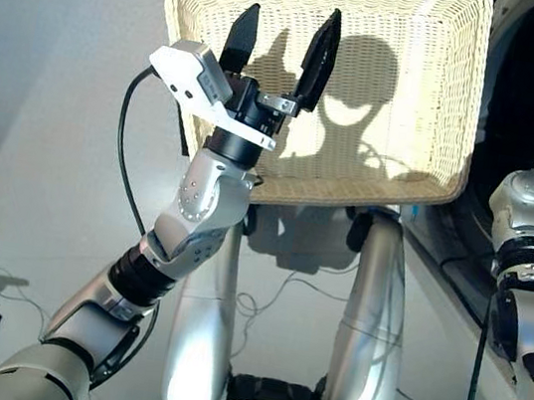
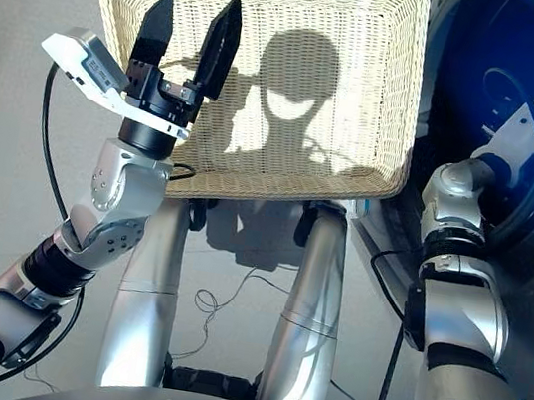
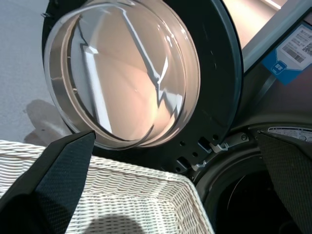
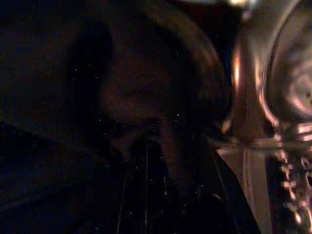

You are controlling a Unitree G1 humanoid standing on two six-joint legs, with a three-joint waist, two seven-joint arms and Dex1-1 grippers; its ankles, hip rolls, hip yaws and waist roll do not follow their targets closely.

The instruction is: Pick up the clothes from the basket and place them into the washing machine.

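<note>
Woven wicker basket (image 1: pixel 398 129); glossy glass door (image 3: pixel 126 73); possibly cloth.

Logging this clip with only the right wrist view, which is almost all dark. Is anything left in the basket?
Observer: No clothes show in the basket; only shadows lie on its weave.
Operator: Where is the left gripper?
Observer: The left gripper is raised over the basket, fingers apart, holding nothing.
Operator: And the right arm?
Observer: The right arm reaches toward the washing machine opening, and the door is swung open.
</note>
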